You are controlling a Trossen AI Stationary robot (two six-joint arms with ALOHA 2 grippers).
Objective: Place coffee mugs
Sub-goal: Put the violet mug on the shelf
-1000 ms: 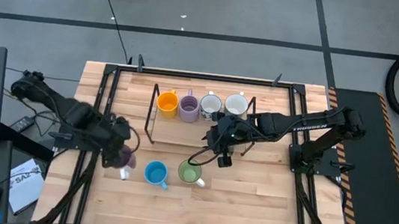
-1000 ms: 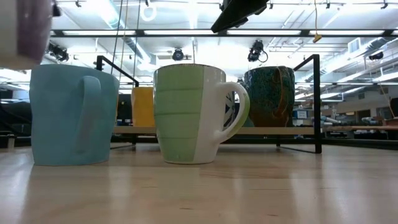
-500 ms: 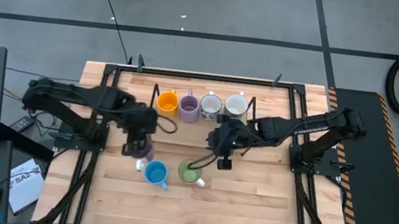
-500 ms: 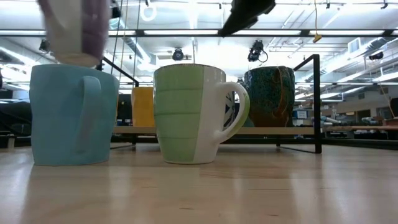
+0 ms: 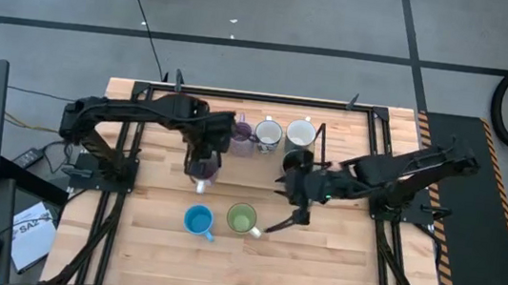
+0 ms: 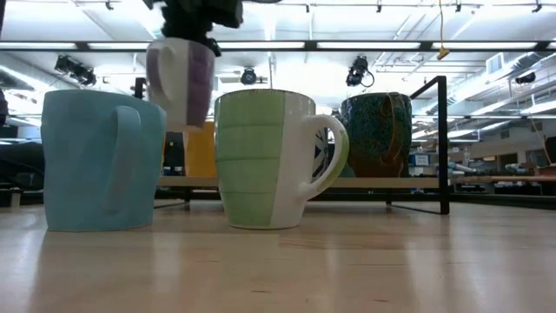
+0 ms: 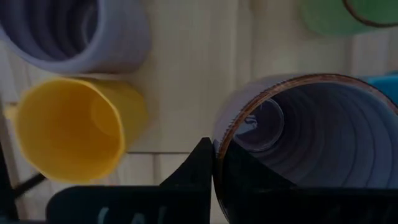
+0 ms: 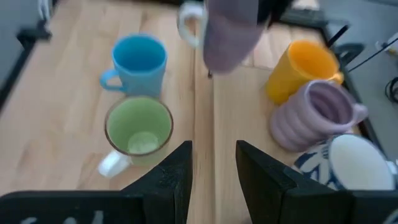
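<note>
Left hand (image 5: 202,161) gripped the rim of a lavender-and-white ceramic mug (image 6: 180,80), held in the air clear of the wooden worktop (image 5: 337,257), beside the black wire frame (image 5: 192,145). Bright blue mug (image 5: 198,220) and light green mug (image 5: 242,220) stood side by side nearer the front. Right hand (image 5: 285,225), fingers parted and holding nothing, hovered just beside the green mug.

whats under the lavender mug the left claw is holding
The lavender mug hangs in the left claw over bare table; nothing touches its base. The spot directly below is clear.
</note>
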